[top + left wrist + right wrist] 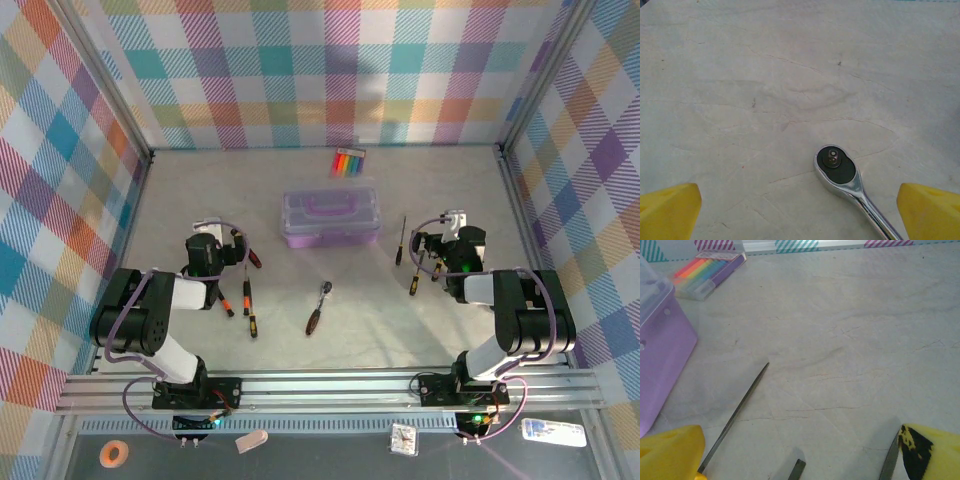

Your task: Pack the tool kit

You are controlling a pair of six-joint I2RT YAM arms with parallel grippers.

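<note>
Ratchet [318,308] lies nearest, tool kit [330,217] (lid down) farther, between wide-open, empty left gripper [212,250] and right gripper [440,248], screwdrivers [248,310] beside both.

Packet [349,161]: rainbow-striped, lying flat on the table [200,180] at centre rear, near the back wall [330,70]. In the right wrist view the packet [707,271] shows a clear wrapper over coloured stripes.

Table: pale, marbled surface with fine crack-like veins, also seen in the left wrist view [790,75].

Walls: pastel plaid on the back and both sides.

Rail [330,385]: metal, running along the near edge.

Below the rail: an orange ring [115,454], a pinkish block [252,441], a small white square item [403,438] and a white-and-blue label [553,432]. Their details are too small to read.
</note>
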